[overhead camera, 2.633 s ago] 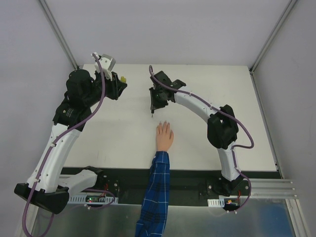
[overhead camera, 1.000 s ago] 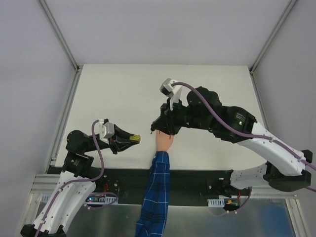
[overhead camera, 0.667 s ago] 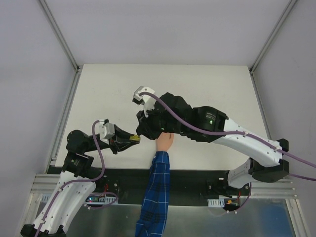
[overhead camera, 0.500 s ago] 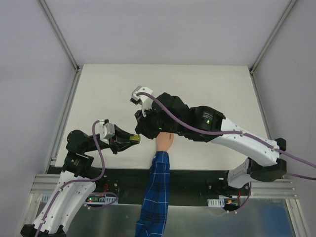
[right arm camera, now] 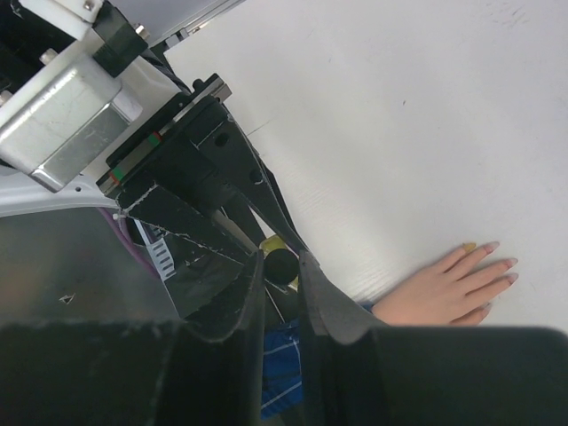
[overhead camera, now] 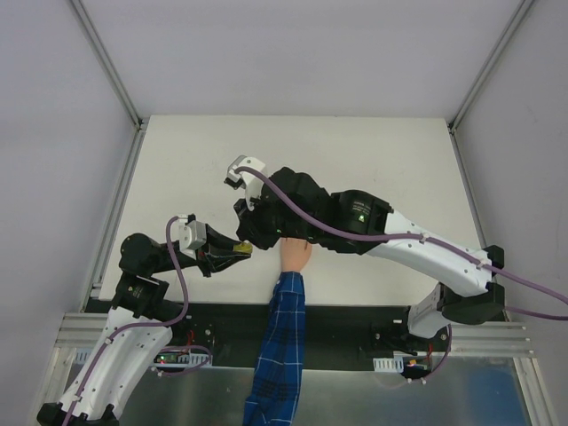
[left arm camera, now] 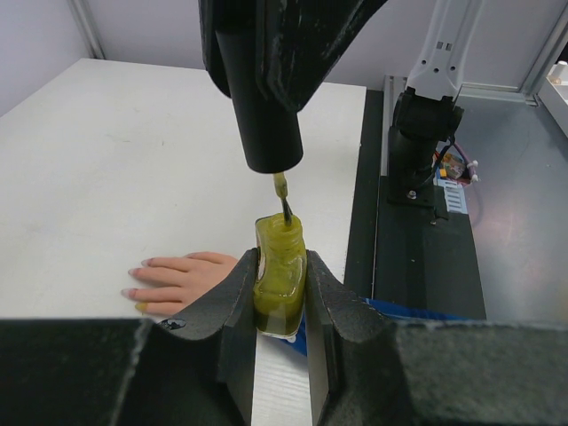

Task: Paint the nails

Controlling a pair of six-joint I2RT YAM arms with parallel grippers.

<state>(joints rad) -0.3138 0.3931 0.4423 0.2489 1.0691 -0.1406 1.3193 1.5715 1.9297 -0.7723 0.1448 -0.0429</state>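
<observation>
Right gripper, clenched on the brush cap, hovers well clear of the mannequin hand, which lies flat on the white table; its brush dips into the polish bottle clamped in the left gripper.

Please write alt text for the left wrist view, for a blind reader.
The left claw grips a small bottle of yellow-green polish; a black-handled brush points into its mouth from above. A small hand lies flat on the white table beside it.

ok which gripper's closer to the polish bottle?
Left. The left gripper is shut on the polish bottle; the right gripper holds the brush cap just above it, bristles at the bottle's mouth.
</observation>
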